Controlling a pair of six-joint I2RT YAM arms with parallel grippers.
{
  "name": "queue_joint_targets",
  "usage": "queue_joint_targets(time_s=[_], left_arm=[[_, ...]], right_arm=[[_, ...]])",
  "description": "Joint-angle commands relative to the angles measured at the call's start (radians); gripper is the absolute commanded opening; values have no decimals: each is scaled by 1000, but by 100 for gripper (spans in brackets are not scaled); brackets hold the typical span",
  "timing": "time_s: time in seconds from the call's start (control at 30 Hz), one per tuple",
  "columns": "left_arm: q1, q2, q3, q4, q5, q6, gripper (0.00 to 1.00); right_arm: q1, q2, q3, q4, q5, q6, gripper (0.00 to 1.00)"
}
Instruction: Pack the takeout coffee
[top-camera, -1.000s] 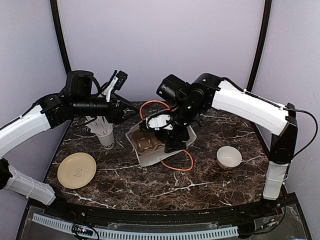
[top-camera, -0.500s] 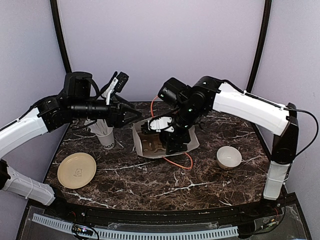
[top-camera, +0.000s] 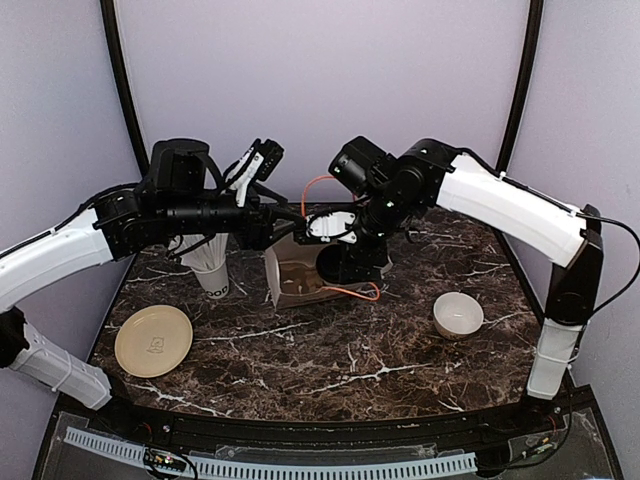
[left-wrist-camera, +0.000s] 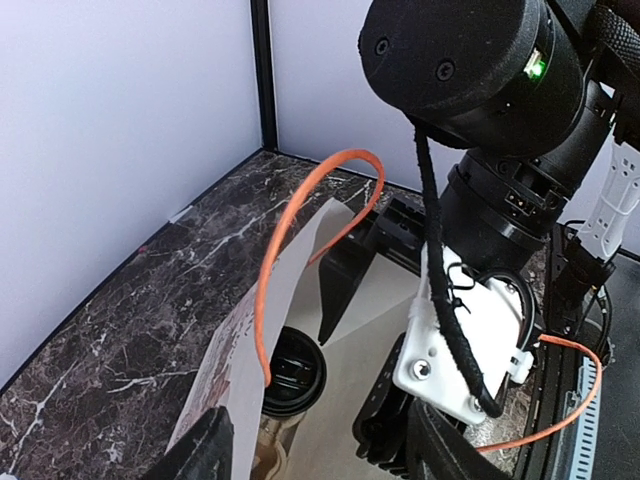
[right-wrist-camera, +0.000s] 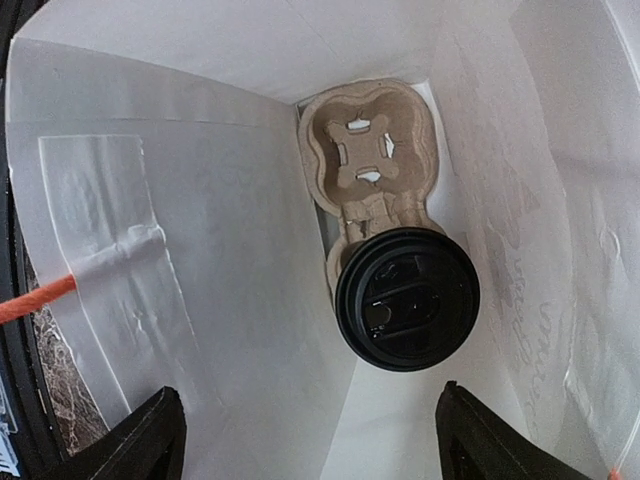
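Coffee (right-wrist-camera: 407, 298) upright in bag (right-wrist-camera: 200, 250), straight ahead of right gripper (right-wrist-camera: 308, 425), wide open, empty; left gripper (left-wrist-camera: 325, 445) open at rim.

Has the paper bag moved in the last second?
Yes. The paper bag has shifted toward the back wall; its near edge, once level with the front of the white bowl, is farther back.

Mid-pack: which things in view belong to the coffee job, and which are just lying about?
For the job:
lidded coffee cup
pulp carrier
white paper bag

Lying about:
cup of straws
tan plate
white bowl
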Motion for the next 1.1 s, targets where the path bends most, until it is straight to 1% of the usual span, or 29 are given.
queue_joint_targets(time_s=[0.0, 0.2, 0.3, 0.47, 0.53, 0.6, 0.7, 0.83, 0.9, 1.0, 1.07], left_arm=[[-5, 48, 10, -51, -103, 69, 61], [-4, 101, 37, -60, -190, 112, 60], [-2, 120, 59, -60, -242, 108, 59], [25, 130, 78, -33, -210, 75, 57], [41, 119, 85, -10, -169, 68, 56], [51, 91, 79, 21, -55, 78, 56], [59, 73, 81, 42, -12, 85, 57], [69, 86, 123, -5, 4, 116, 56], [75, 79, 126, -4, 25, 129, 55], [85, 28, 111, -10, 167, 184, 55], [88, -9, 98, -20, 235, 224, 55]], right_arm=[[7, -25, 42, 100, -31, 3, 87], [7, -27, 41, 93, -34, -6, 86], [7, -32, 27, 86, -32, -15, 86], [6, -51, -21, 93, -17, -31, 86], [7, -52, -25, 87, -17, -31, 86], [7, -52, -26, 89, -20, -30, 85], [7, -49, -25, 91, -24, -27, 86], [7, -39, -19, 88, -16, -27, 85], [8, -40, -17, 87, -12, -28, 85], [7, -44, -13, 87, -8, -28, 85], [7, -41, -2, 83, -7, -28, 85]])
